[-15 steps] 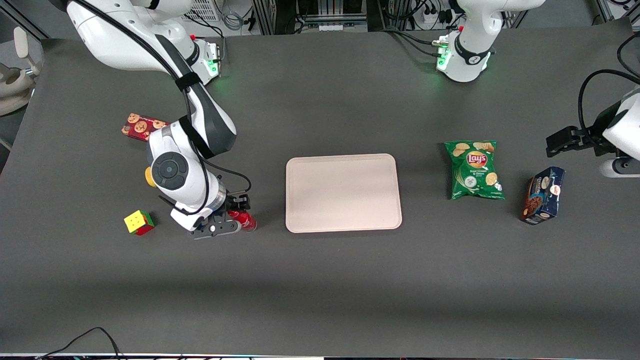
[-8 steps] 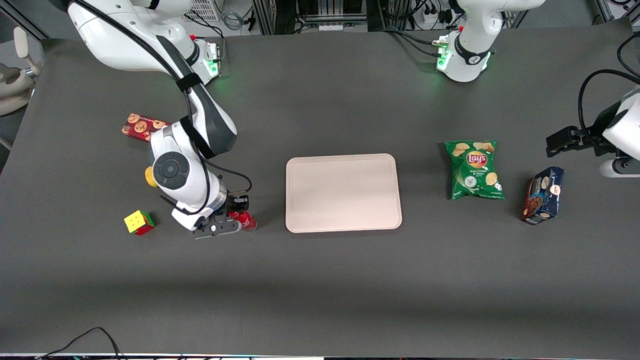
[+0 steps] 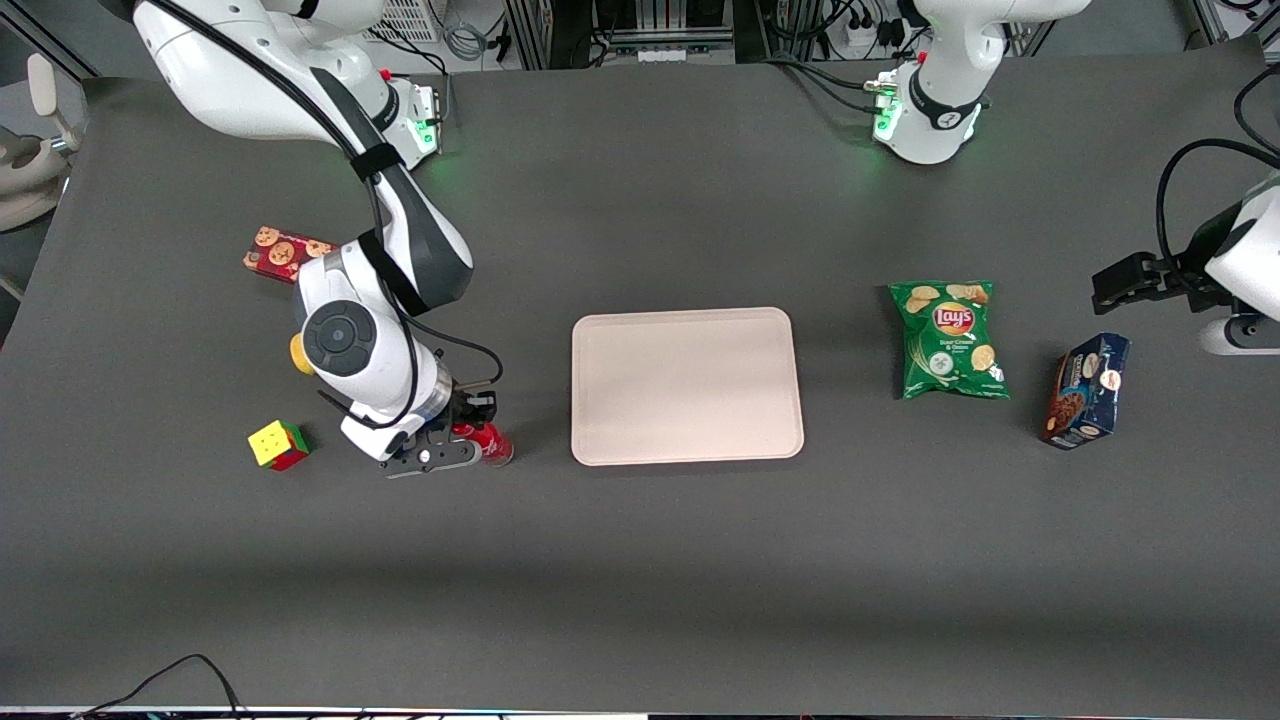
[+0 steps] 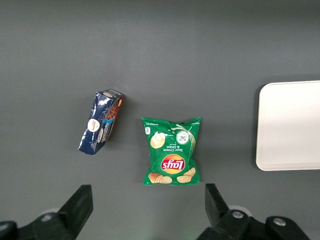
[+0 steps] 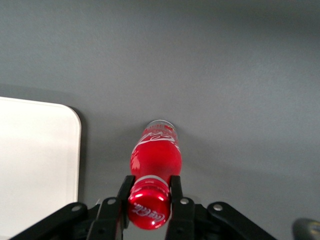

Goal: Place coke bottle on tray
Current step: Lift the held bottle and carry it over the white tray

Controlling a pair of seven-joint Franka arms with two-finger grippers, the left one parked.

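While the tray lies bare just beside it, my gripper is clamped on the neck of the coke bottle, which stands on the table near the Rubik's cube

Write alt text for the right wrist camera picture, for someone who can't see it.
A gripper is shut on the neck of an upright red coke bottle, just under its red cap, on a dark grey table. A corner of a pale tray lies beside the bottle, not touching it.

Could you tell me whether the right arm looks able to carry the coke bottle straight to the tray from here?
Probably yes: the gripper is shut on the coke bottle, and only bare table lies between it and the tray.
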